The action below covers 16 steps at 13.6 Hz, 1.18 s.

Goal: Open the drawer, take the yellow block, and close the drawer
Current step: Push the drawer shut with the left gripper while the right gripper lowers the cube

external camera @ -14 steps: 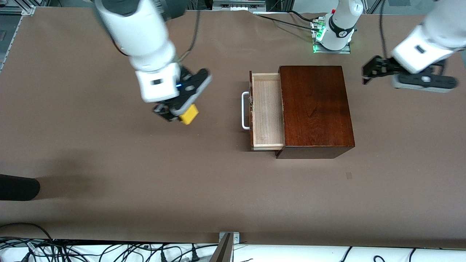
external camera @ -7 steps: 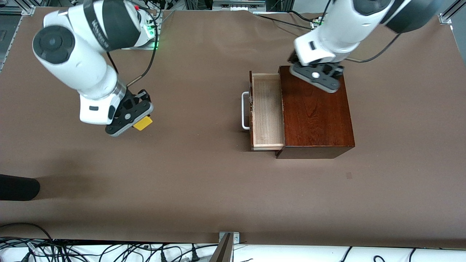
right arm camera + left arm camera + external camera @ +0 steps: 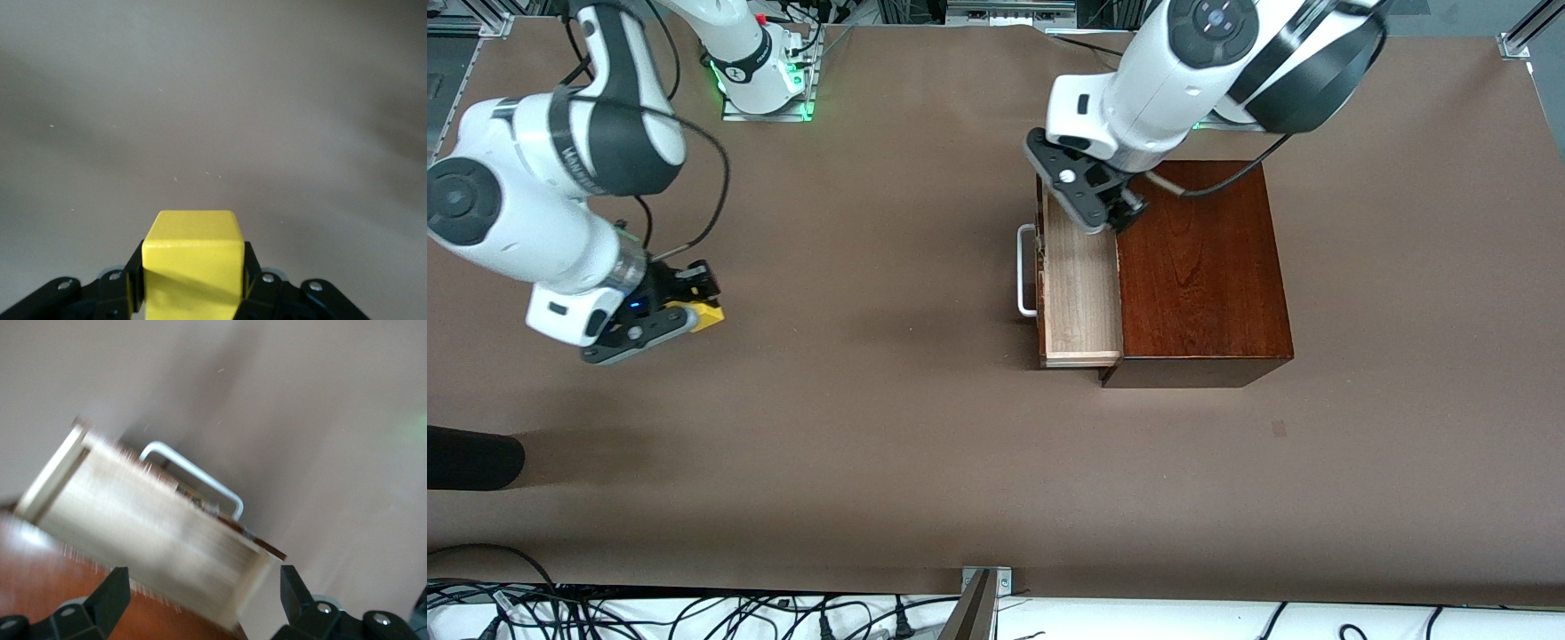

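Note:
The drawer (image 3: 1080, 284) of the dark reddish-brown wooden box (image 3: 1196, 267) stands pulled out, its pale inside bare, its white U-shaped handle (image 3: 1027, 271) toward the right arm's end. My left gripper (image 3: 1107, 213) is open over the drawer's end nearest the robots' bases; its wrist view shows the drawer (image 3: 153, 533) and handle (image 3: 193, 477) between its spread fingers (image 3: 110, 600). My right gripper (image 3: 680, 313) is shut on the yellow block (image 3: 704, 313), high over bare table toward the right arm's end. Its wrist view shows the block (image 3: 193, 267) clamped between the fingers.
A dark rounded object (image 3: 471, 458) lies at the table edge at the right arm's end, nearer the front camera than my right gripper. Cables (image 3: 694, 613) run along the front edge. The brown table (image 3: 871, 400) spreads wide around the box.
My right gripper carried the yellow block away from the drawer toward the right arm's end and lower. My left arm swung in from its end of the table to over the open drawer.

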### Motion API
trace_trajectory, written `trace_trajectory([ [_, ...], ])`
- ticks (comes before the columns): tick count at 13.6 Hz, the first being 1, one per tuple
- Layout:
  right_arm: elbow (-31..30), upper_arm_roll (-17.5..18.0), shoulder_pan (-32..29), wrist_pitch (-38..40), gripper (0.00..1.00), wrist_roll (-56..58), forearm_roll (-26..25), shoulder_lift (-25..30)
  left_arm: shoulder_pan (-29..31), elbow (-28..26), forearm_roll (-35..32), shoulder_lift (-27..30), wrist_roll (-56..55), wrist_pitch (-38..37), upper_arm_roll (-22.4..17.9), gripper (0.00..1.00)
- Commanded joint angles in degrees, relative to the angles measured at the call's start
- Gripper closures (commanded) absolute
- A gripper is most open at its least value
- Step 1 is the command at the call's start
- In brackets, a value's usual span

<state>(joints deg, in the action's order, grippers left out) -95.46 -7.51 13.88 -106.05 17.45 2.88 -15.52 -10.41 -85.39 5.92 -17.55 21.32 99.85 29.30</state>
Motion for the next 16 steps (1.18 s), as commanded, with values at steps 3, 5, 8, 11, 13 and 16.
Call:
trace_trajectory([
  [3, -3.76, 4.0, -4.65, -1.53, 1.0, -3.89, 0.99, -0.64, -6.89, 2.25, -9.74, -9.42, 17.07, 11.4, 0.06, 0.0],
  [5, -6.21, 4.0, -4.65, -3.88, 1.0, -7.33, 0.9, -1.44, -8.39, 2.25, -16.52, -12.32, 22.6, 14.66, 0.06, 0.0],
  [8, -13.15, 4.08, -4.65, -12.22, 1.0, -9.19, 0.99, -1.61, -10.85, 2.07, -23.12, -18.03, 25.09, 20.55, 0.06, 0.0],
  [11, -17.38, 4.08, -4.65, -19.52, 1.0, -9.98, 1.17, -3.45, -11.56, 1.64, -24.37, -21.56, 24.21, 21.62, 0.06, 0.0],
  [13, -19.92, 4.08, -4.74, -24.79, 1.0, -11.73, 1.25, -4.6, -12.09, 1.63, -24.46, -22.53, 24.12, 21.62, -0.03, 0.0],
  [16, -21.25, 4.08, -4.65, -29.81, 1.0, -11.92, 1.61, -7.5, -11.57, 0.76, -24.46, -22.44, 24.12, 21.01, -0.12, 0.0],
])
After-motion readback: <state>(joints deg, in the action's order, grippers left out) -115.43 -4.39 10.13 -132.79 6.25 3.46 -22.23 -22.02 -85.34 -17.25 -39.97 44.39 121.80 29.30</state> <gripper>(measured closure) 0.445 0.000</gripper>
